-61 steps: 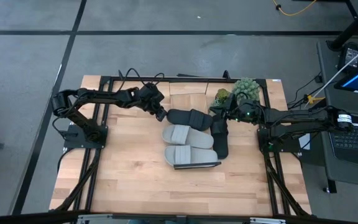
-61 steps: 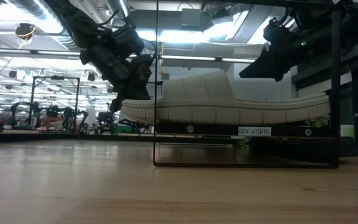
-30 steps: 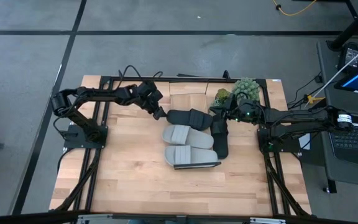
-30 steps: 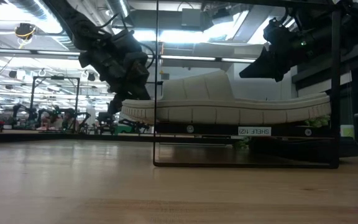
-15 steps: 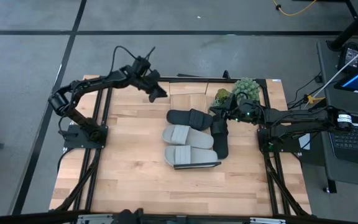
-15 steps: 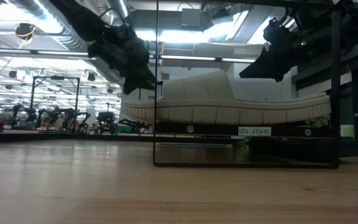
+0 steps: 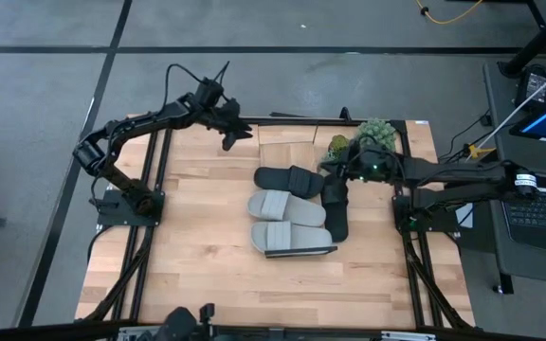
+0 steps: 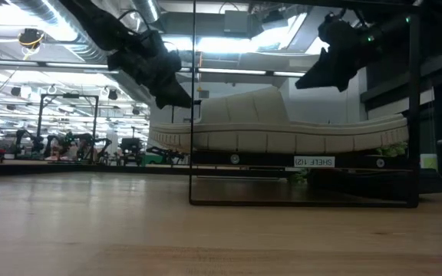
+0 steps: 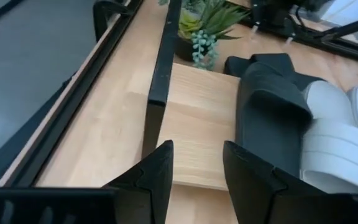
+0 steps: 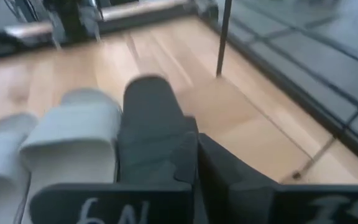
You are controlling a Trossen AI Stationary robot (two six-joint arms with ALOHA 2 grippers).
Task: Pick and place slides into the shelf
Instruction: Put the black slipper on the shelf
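Observation:
One black slide [image 7: 290, 178] [image 7: 336, 213] and two light grey slides [image 7: 287, 206] [image 7: 287, 235] lie sole down, side by side, on the shelf's light plank [image 7: 287, 147]; the other black slide lies crosswise on the table at their right. The shelf's thin black posts [image 9: 160, 68] rise at the plank's corners. My left gripper [image 7: 238, 135] hangs open and empty in the air beyond the shelf's far left corner, its fingers [image 9: 160, 168] pointing along the far edge toward the plant. My right gripper [image 7: 339, 177] is shut and hangs above the far end of the right-hand black slide, clear of it in the low view [image 8: 309, 83].
A green potted plant [image 7: 368, 137] stands at the far right, just behind my right gripper. The black rig frame [image 7: 159, 189] runs round the table. Bare tabletop [image 7: 197, 246] stretches left of and in front of the shelf.
My left gripper has drawn away from the left end of the far black slide, going up and toward the table's far edge while rolling about its own axis, and has opened partway. My right gripper has risen a little. The slides have not moved.

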